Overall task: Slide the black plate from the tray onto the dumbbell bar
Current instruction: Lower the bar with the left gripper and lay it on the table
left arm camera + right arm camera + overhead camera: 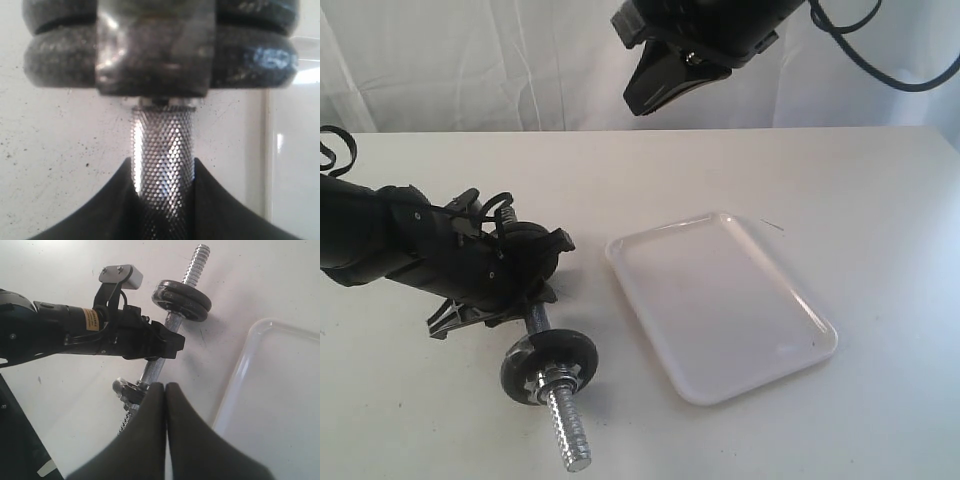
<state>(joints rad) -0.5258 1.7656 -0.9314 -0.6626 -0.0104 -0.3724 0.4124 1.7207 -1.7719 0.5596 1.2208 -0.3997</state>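
The dumbbell bar (567,425) lies on the white table, its threaded end pointing toward the front edge. The black plate (525,360) is on the bar, pressed against a second black disc; both show in the right wrist view (182,300) and the left wrist view (55,60). My left gripper (532,303) is shut on the bar's knurled middle (162,150), just behind the discs. The white tray (720,300) lies to the right with nothing in it. My right gripper (640,100) hangs high above the table, shut and empty (166,387).
A chrome collar (150,55) sits on the bar between the discs and my left fingers. Another nut (127,390) is on the bar's near threaded end. White curtain hangs behind the table. The tray's rim (235,375) runs close beside the bar.
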